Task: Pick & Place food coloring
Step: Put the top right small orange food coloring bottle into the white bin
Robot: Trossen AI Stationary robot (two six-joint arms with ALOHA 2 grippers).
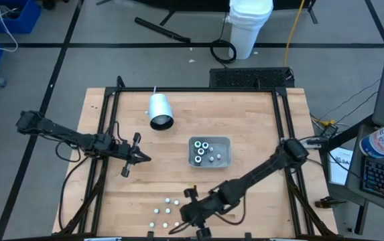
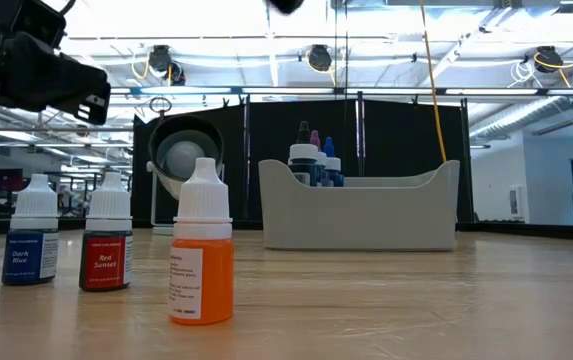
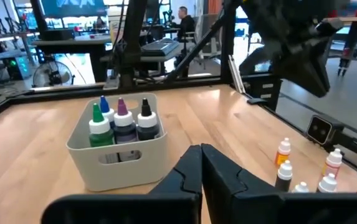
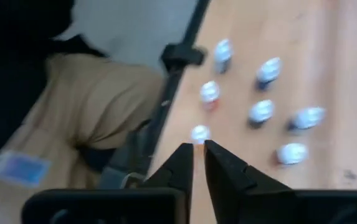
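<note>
Several small food coloring bottles [image 1: 167,211] with white caps stand upright on the wood near the table's near edge. In the low view an orange one [image 2: 201,245] stands in front, with a red [image 2: 106,242] and a dark blue one [image 2: 32,240] to its left. More bottles [image 3: 123,121] stand in the grey tray [image 1: 226,142]. My right gripper [image 4: 198,152] hovers just right of the loose bottles, slanting down, its fingers a narrow gap apart with nothing between them. My left gripper [image 3: 201,168] is shut and level, left of the tray, holding nothing.
A white cylinder [image 1: 159,110] is held up tilted on a stand at the far left of the table, its opening toward the near edge. Black frame rails [image 1: 282,120] run along the table's sides. Bare wood lies between the tray and the loose bottles.
</note>
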